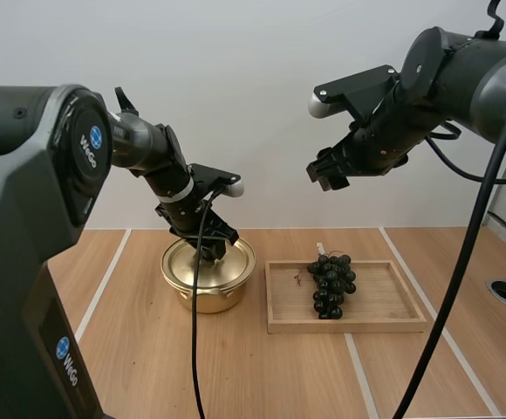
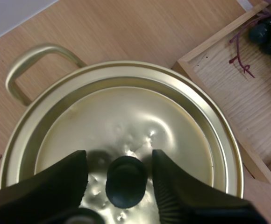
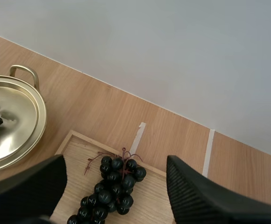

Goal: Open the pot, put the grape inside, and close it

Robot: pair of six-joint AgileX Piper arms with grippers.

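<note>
Our left gripper is down on top of the gold pot. Its two black fingers stand apart on either side of the black knob at the middle of the lid. From the left wrist view we see the knob sitting between the ribbed inner faces. A strip of shiny lid shows beside it on one side and only a very thin gap on the other, so the fingers bracket the knob without pinching it and we hold nothing. The lid lies flat and seated in the pot's rim, so the pot is closed, and a looped handle sticks out on the side away from the wooden tray. The pot stands on the table just beside the near end of that tray, apart from it by a narrow strip of wood. The bunch of grapes, dark and round, lies inside the tray at about its middle, with its reddish stem pointing toward the pot. Our right gripper hangs high above the table, well clear of the tray and roughly over it. Its fingers are spread wide with nothing between them. Through that gap the right wrist view looks down on the grapes in the tray, with the lidded pot off to one side.
</note>
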